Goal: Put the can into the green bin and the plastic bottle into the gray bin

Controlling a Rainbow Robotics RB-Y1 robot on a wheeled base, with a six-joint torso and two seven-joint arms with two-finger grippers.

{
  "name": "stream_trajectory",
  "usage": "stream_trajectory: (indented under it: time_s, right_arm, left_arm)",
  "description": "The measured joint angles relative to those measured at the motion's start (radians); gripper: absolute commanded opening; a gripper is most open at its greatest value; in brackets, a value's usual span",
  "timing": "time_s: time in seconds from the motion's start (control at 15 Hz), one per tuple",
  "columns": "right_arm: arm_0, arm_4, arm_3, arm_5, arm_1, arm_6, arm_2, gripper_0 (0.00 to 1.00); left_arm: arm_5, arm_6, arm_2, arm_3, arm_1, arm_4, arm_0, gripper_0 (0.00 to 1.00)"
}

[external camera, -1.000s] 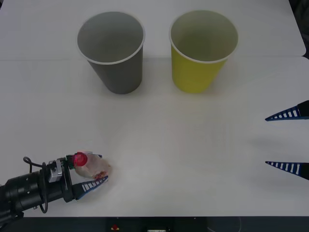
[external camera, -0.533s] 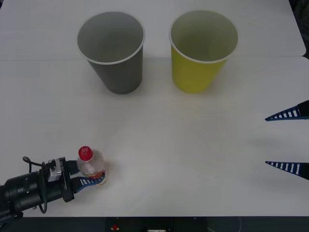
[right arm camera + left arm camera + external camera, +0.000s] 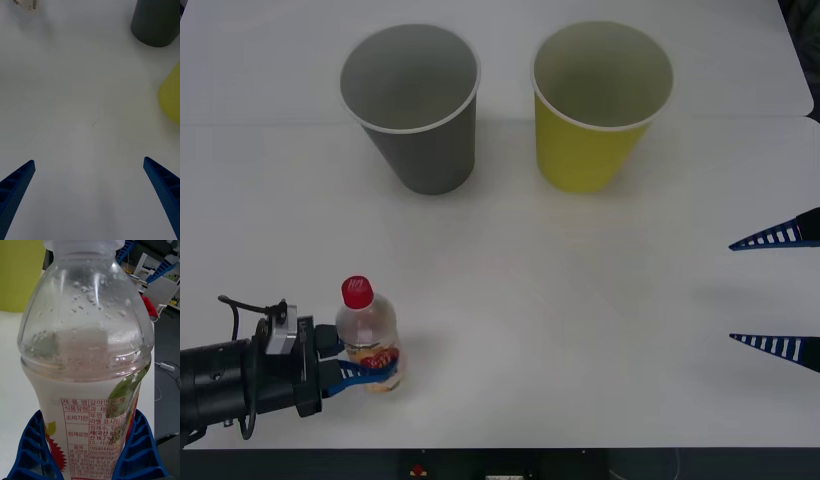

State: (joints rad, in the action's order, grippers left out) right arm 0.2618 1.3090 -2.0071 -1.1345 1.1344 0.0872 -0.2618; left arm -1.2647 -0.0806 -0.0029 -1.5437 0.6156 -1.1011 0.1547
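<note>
The plastic bottle point(image 3: 367, 330), clear with a red cap and an orange-red and white label, stands upright near the table's front left edge. My left gripper point(image 3: 373, 375) is shut on its lower body, and the blue fingers point(image 3: 140, 450) press the label of the plastic bottle point(image 3: 86, 352) from both sides. Far back on the left stands the gray bin point(image 3: 425, 150), also seen as the gray bin point(image 3: 155, 22). At the table's right edge my right gripper point(image 3: 732, 292) waits open with nothing between its fingers. The can is out of view.
The green bin, a yellow cup point(image 3: 585, 150) of the same size, stands to the right of the gray bin, with a small gap between them. White table point(image 3: 560, 300) stretches from the bottle to both cups.
The bottle has gone from lying tilted in my left gripper to standing upright. The left arm has drawn back slightly toward the left. The right arm has not moved.
</note>
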Motion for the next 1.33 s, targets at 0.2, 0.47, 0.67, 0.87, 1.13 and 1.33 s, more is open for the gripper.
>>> stream_trajectory:
  time_s: [0.2, 0.47, 0.67, 0.87, 1.13, 1.33]
  right_arm:
    - [0.000, 0.000, 0.000, 0.000, 0.000, 0.000, 0.000, 1.00]
    - [0.000, 0.000, 0.000, 0.000, 0.000, 0.000, 0.000, 1.00]
    - [0.000, 0.000, 0.000, 0.000, 0.000, 0.000, 0.000, 1.00]
    - [0.000, 0.000, 0.000, 0.000, 0.000, 0.000, 0.000, 1.00]
    - [0.000, 0.000, 0.000, 0.000, 0.000, 0.000, 0.000, 1.00]
    - [0.000, 0.000, 0.000, 0.000, 0.000, 0.000, 0.000, 1.00]
  left_arm:
    - [0.056, 0.194, 0.011, -0.144, 0.031, -0.044, 0.023, 0.00]
    - [0.242, 0.528, 0.010, -0.385, 0.086, -0.189, 0.051, 0.00]
    - [0.312, 0.850, 0.012, -0.541, 0.110, -0.341, 0.048, 0.00]
    - [0.322, 1.172, 0.032, -0.685, 0.152, -0.517, 0.025, 0.00]
    - [0.319, 1.477, 0.035, -0.790, 0.219, -0.669, -0.050, 0.00]
    - [0.318, 1.525, 0.045, -0.796, 0.278, -0.691, -0.119, 0.00]
